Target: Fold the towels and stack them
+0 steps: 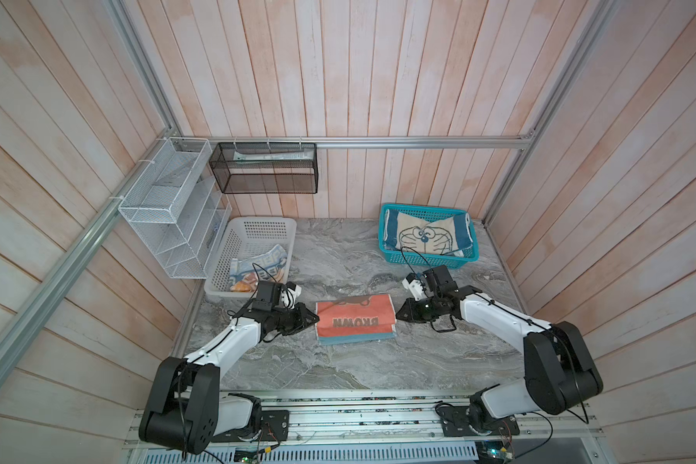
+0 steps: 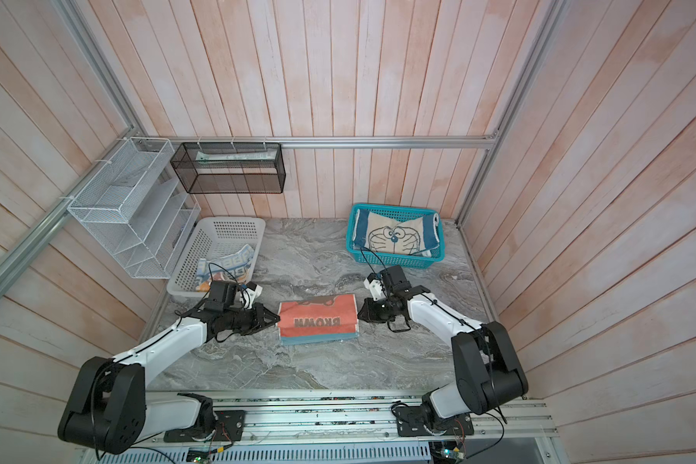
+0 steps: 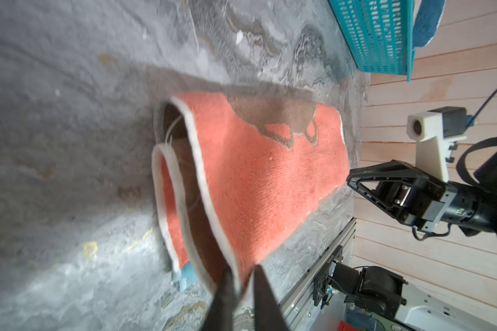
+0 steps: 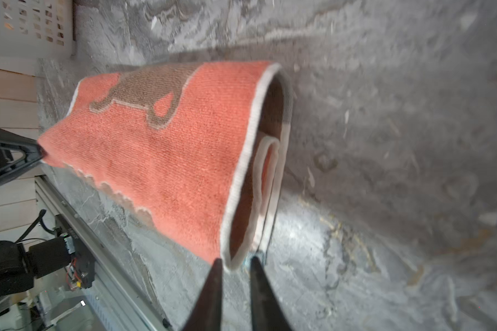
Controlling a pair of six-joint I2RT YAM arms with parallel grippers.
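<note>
Left claw (image 1: 313,319) and right claw (image 1: 399,311) sit at opposite short ends of the folded coral BROWN towel (image 1: 354,317) in both top views, low over the marble tabletop (image 1: 338,257); the symmetric pose suits laying both ends down square. It lies mid-table on the bare tabletop, its own blue end peeking out on the robot's side, so no stack is started here. Block-lettered towel (image 1: 264,267) is crumpled in the white basket (image 1: 254,225) and Doraemon towel (image 1: 422,237) is draped in the teal basket (image 1: 392,257); both to do, I'd say. Left wrist: left claw (image 3: 243,270) is narrow, jaws just apart with the corner's white hem in the gap; looks loose, not pinched. Layers gape at this end, so the fold is soft and may spring. Right claw (image 3: 352,179) is at the far end, touching or nearly. Right wrist: right claw (image 4: 236,262) is the same, a narrow gap around the corner hem, blue cloth just under. Next move probably needs a straight back-out, without dragging the top layer.
</note>
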